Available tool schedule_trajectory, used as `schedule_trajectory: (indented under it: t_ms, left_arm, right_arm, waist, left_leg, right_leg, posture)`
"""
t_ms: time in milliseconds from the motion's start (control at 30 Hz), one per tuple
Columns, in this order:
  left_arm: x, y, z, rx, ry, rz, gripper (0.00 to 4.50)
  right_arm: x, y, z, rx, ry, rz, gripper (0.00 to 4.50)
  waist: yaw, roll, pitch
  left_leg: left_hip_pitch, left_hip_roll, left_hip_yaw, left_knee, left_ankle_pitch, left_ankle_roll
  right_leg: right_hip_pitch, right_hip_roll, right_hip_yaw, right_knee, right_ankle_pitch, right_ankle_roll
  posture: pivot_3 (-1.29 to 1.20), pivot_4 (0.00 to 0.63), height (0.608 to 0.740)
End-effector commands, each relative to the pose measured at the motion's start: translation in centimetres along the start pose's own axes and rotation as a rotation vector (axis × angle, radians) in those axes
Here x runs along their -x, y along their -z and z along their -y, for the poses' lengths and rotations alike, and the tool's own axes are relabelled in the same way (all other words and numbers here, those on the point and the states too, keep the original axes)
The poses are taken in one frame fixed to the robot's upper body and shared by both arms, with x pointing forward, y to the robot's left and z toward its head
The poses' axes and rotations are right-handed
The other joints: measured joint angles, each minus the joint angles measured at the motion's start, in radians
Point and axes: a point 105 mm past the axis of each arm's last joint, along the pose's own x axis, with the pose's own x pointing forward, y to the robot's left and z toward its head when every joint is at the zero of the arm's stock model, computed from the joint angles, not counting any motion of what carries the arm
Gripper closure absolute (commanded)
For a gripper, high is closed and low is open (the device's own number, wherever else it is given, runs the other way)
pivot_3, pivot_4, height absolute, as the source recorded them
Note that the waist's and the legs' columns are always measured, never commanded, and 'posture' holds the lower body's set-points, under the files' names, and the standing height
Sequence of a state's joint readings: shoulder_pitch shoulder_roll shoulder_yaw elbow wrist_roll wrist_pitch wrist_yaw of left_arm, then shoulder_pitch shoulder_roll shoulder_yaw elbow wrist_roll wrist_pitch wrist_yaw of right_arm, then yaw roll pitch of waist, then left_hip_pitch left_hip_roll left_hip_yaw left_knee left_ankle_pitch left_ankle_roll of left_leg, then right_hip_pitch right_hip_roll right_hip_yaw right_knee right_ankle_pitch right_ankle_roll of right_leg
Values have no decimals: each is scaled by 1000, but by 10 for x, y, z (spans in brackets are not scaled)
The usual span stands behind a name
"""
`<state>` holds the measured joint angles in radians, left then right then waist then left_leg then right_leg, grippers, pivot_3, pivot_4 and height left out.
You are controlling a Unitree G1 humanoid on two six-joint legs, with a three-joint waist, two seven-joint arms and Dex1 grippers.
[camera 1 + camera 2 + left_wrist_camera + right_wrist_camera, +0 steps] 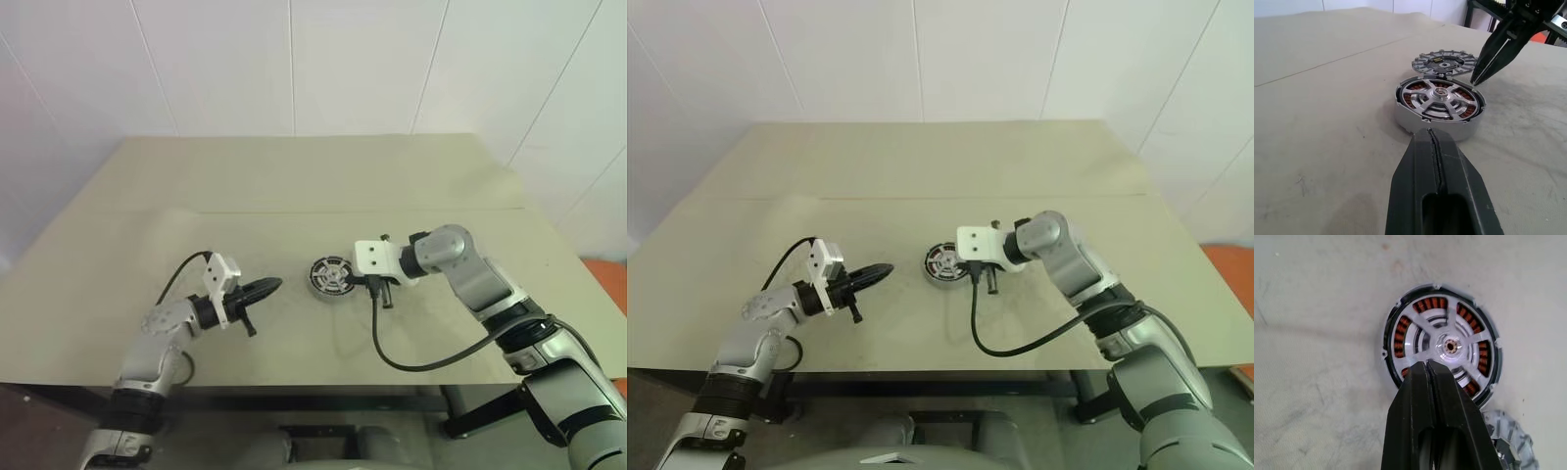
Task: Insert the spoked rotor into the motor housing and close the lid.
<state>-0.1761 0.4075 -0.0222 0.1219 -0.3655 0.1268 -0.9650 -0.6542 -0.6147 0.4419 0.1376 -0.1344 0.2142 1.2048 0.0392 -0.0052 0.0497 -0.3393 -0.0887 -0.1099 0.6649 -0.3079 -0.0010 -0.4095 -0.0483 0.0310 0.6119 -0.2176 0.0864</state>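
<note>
Copper-red windings show through the cut-outs of the spoked rotor (1440, 100), a round disc with a pale silver centre and six broad spokes, seated inside the motor housing (1415, 122), a shallow round cup with a dark rim and a pale metal wall. The housing stands near the middle of the beige matte table (294, 186). Just behind it in the left wrist view, touching or nearly touching its rim, lies the lid (1442, 62), a flat silvery metal disc with a dark hub and a ring of small radial cut-outs; it rests flat on the table, off the housing.

Over the housing's edge on the lid's side hangs the right gripper (1475, 81), slanting down, its two black fingers pressed together and pinching nothing; in the right wrist view the tips sit over the rotor's face near its hub, though contact cannot be told. A black cable (411, 362) loops from this wrist across the table.

On the housing's other side the left gripper (269, 287) points level at the housing from a short way off, its black fingers (1449, 147) likewise pressed together and empty.
</note>
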Motion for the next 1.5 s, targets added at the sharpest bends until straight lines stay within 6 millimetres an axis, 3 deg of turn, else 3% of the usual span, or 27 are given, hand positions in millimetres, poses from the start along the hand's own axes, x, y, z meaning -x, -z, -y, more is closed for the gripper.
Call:
schedule_trajectory:
  t_ms: [33, 100, 333, 633, 733, 933, 967, 1333, 1500]
  left_arm:
    - [-4, -10, -2, -39, 14, 23, 4500]
    - [-4, -9, -2, -39, 15, 22, 4500]
    - [-2, -5, -4, -34, 6, 8, 4500]
    - [-1, -3, -5, -30, -3, 3, 4500]
    - [-2, -2, -6, -30, -5, 3, 4500]
    - [-3, -7, -6, -38, -7, 14, 4500]
    - [-4, -8, -7, -39, -8, 17, 4500]
    - [-6, -7, -9, -45, -11, 9, 4500]
    - [-6, -5, -8, -44, -10, 2, 4500]
  right_arm:
    - [8, -9, 4, 12, 25, 32, 4302]
    - [8, -10, 2, 7, 18, 34, 3928]
    - [5, -10, 4, 20, 29, 24, 1646]
    - [-2, -5, 0, 20, 20, 7, 1646]
    - [-5, -3, -1, 15, 23, 3, 2221]
    - [-9, 1, -5, 13, 26, -10, 4250]
    - [-8, -1, -4, 8, 34, -1, 4397]
    - [-1, 1, 5, 5, 77, -16, 4476]
    - [3, -2, -2, 41, 13, -4, 4476]
  waist:
    - [0, 0, 0]
    - [0, 0, 0]
    - [0, 0, 0]
    - [0, 0, 0]
    - [0, 0, 0]
    - [0, 0, 0]
    - [0, 0, 0]
    - [0, 0, 0]
    - [1, 0, 0]
  left_leg:
    - [0, 0, 0, 0, 0, 0]
    - [0, 0, 0, 0, 0, 0]
    - [0, 0, 0, 0, 0, 0]
    - [0, 0, 0, 0, 0, 0]
    - [0, 0, 0, 0, 0, 0]
    - [0, 0, 0, 0, 0, 0]
    - [0, 0, 0, 0, 0, 0]
    - [0, 0, 0, 0, 0, 0]
    - [0, 0, 0, 0, 0, 0]
  right_leg:
    - [0, 0, 0, 0, 0, 0]
    - [0, 0, 0, 0, 0, 0]
    - [0, 0, 0, 0, 0, 0]
    - [0, 0, 0, 0, 0, 0]
    - [0, 0, 0, 0, 0, 0]
    - [0, 0, 0, 0, 0, 0]
    - [0, 0, 0, 0, 0, 0]
    - [0, 0, 0, 0, 0, 0]
    - [0, 0, 0, 0, 0, 0]
  posture:
    - [0, 0, 740]
    - [0, 0, 740]
    - [0, 0, 740]
    - [0, 0, 740]
    - [0, 0, 740]
    - [0, 0, 740]
    - [0, 0, 740]
    - [0, 0, 740]
    - [0, 0, 740]
